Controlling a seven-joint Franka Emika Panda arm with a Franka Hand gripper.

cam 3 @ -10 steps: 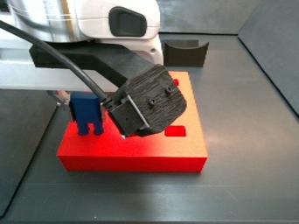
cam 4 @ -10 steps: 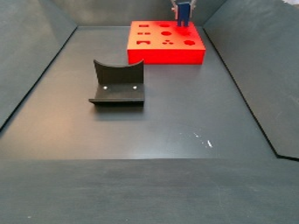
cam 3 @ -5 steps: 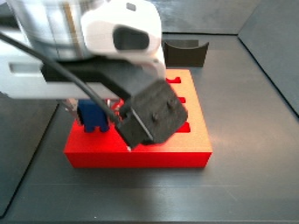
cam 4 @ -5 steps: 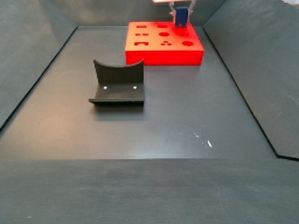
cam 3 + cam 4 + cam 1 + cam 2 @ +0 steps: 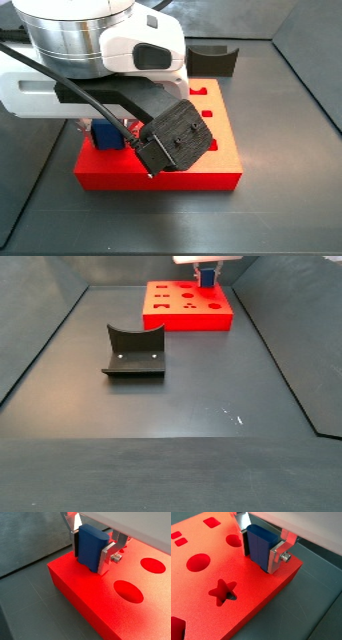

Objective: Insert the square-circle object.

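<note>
1. The gripper (image 5: 93,543) pinches the square-circle object (image 5: 89,545) by its blocky top, its lower end at the red block (image 5: 100,607) near a corner.
2. The object looks light, rigid and smooth; flat side faces suit gripping.
3. Beyond the red block sits the dark holder (image 5: 211,58).

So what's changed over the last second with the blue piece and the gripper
The gripper, shut on the square-circle object, has come down toward a corner of the red block; in a side view less blue shows under the arm than before. Whether the legs have entered a hole is hidden. The red block shifted slightly; the dark holder stayed put.
</note>
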